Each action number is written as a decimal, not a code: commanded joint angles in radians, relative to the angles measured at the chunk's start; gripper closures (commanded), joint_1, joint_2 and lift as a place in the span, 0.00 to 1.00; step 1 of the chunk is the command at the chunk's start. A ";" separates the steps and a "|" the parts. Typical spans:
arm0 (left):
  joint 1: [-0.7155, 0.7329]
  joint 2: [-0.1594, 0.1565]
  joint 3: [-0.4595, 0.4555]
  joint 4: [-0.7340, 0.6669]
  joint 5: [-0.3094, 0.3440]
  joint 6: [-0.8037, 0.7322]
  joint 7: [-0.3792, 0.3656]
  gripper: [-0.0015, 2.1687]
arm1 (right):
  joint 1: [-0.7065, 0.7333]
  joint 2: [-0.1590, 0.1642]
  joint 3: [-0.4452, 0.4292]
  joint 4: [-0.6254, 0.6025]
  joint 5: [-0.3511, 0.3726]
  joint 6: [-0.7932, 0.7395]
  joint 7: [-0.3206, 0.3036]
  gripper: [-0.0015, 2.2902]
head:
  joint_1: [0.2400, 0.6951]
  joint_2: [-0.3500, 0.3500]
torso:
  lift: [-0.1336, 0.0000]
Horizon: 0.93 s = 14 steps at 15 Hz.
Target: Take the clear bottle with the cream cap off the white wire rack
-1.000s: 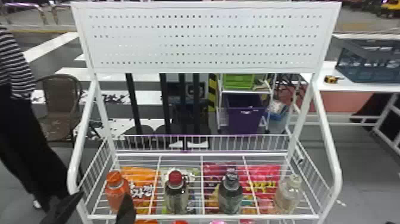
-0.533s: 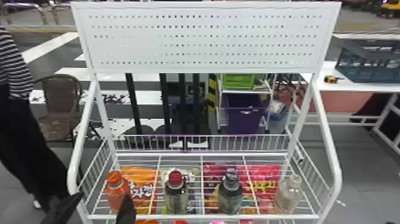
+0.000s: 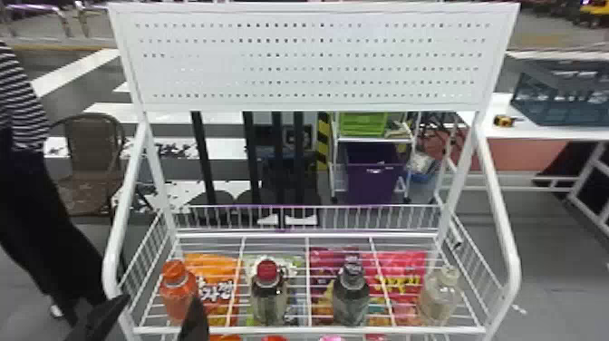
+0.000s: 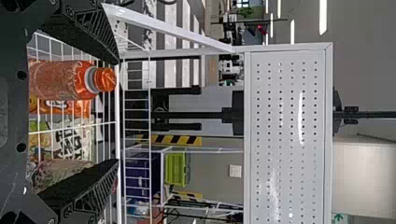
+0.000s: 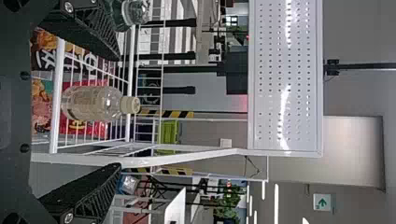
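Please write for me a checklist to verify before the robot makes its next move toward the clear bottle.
1. Clear bottle upright on the white wire rack: ok.
2. Cream cap on the bottle: ok; whether it is screwed tight, cannot tell.
3. Right gripper jaws open: ok.
4. Bottle held, ready for lifting: not ok; the jaws have not closed on it.
5. Space between it and the dark-capped bottle: ok; they stand apart.
6. Left gripper away from the target: ok; it is near the orange bottle, at the rack's other end.
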 commanded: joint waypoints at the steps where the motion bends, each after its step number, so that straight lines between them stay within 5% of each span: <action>1: 0.001 0.001 -0.002 -0.005 0.000 0.025 0.000 0.07 | -0.110 0.002 0.003 0.161 0.030 -0.034 0.001 0.04 | 0.57 0.50 | 1.00; 8: -0.027 0.008 -0.048 -0.004 -0.017 0.104 0.000 0.07 | -0.483 0.002 0.022 0.583 0.067 -0.037 -0.001 0.04 | 0.57 0.50 | 1.00; 14: -0.057 0.009 -0.049 0.013 -0.018 0.153 0.000 0.07 | -0.619 -0.006 0.058 0.710 0.065 -0.031 0.004 0.04 | 0.57 0.50 | 1.00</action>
